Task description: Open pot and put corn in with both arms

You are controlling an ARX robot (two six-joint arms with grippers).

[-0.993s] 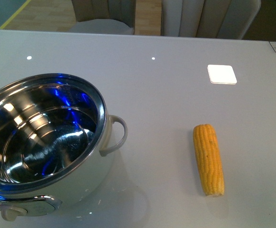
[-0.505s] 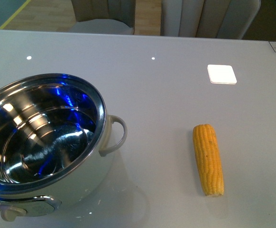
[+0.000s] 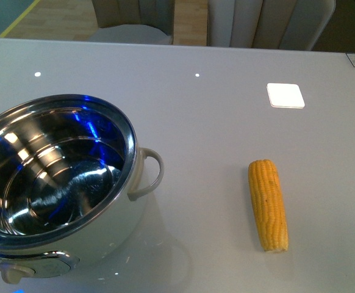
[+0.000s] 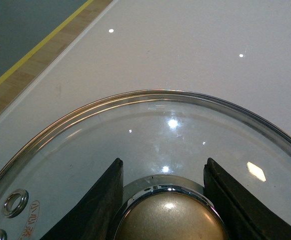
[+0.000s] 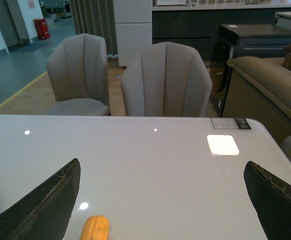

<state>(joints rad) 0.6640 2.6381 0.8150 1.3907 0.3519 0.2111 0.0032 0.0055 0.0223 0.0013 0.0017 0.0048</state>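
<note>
Our left fingers (image 4: 101,210) clamp the lid knob (image 4: 168,225); right fingers (image 5: 45,205) gape empty; the round corn (image 3: 268,204) could roll away.

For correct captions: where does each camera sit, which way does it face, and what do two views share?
Front: robot's body, looking down at the open pot and corn; no arm shows.
Left wrist: above the glass lid; left gripper clasps its knob.
Right wrist: faces chairs across the table; right gripper open.
Shared: front and right wrist show the corn.
</note>
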